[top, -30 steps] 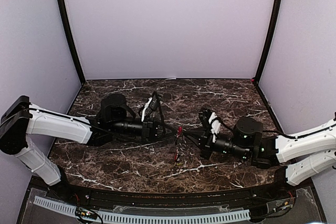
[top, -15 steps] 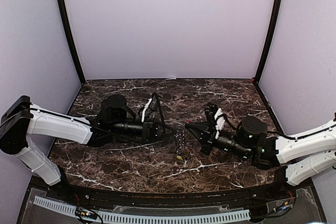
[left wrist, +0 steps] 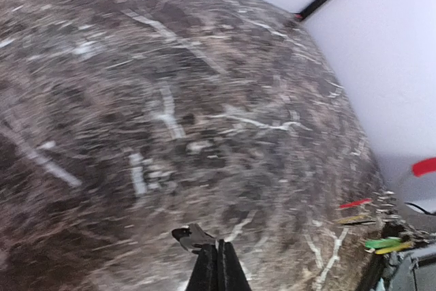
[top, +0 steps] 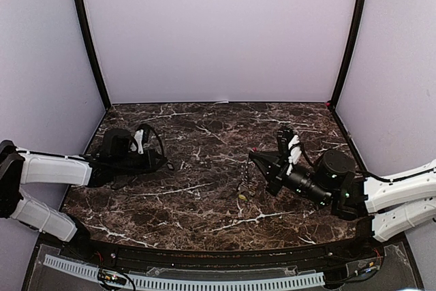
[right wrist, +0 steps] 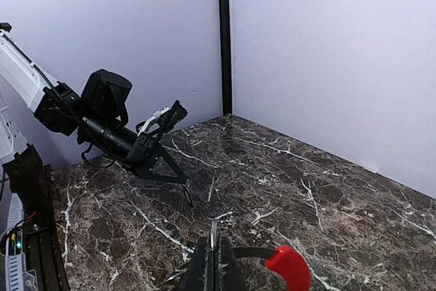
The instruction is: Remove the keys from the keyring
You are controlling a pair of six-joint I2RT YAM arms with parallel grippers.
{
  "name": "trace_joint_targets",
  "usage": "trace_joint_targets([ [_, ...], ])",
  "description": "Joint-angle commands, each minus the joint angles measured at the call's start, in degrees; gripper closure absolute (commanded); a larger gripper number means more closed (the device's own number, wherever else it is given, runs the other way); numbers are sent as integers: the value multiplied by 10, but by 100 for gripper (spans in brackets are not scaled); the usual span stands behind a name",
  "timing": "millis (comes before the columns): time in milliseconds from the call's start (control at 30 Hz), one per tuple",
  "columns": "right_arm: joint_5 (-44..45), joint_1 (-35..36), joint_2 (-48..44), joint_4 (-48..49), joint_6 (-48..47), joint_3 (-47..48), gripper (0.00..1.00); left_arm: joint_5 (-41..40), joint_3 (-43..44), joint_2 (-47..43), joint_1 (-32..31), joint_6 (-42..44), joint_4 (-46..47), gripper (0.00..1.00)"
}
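Observation:
My right gripper (top: 251,157) is shut on the keyring (right wrist: 255,253), a thin grey ring with a red segment (right wrist: 289,268), and holds it above the table. Several keys (top: 244,179) hang from it, with a yellow-headed one (top: 241,197) lowest. In the left wrist view their red (left wrist: 355,204) and green (left wrist: 381,242) heads show at the far right. My left gripper (top: 169,165) is off to the left, low over the table, shut on one plain silver key with a dark head (left wrist: 190,237). The right wrist view also shows that gripper (right wrist: 184,191) with the key at its tip.
The dark marble table (top: 204,127) is enclosed by pale walls with black corner posts (top: 88,39). A black rail with a white cable chain (top: 204,281) runs along the near edge.
My left gripper has pulled away to the left with one key, well apart from the ring. My right gripper has drawn back slightly to the right and lifted the ring with the hanging keys.

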Motion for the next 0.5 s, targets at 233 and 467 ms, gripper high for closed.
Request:
trace_joint_targets([
  [233, -1, 3, 27, 33, 15, 10, 100, -107, 25, 42, 77, 44, -150, 100],
  [467, -2, 3, 38, 29, 24, 17, 100, -121, 70, 125, 77, 65, -148, 94],
])
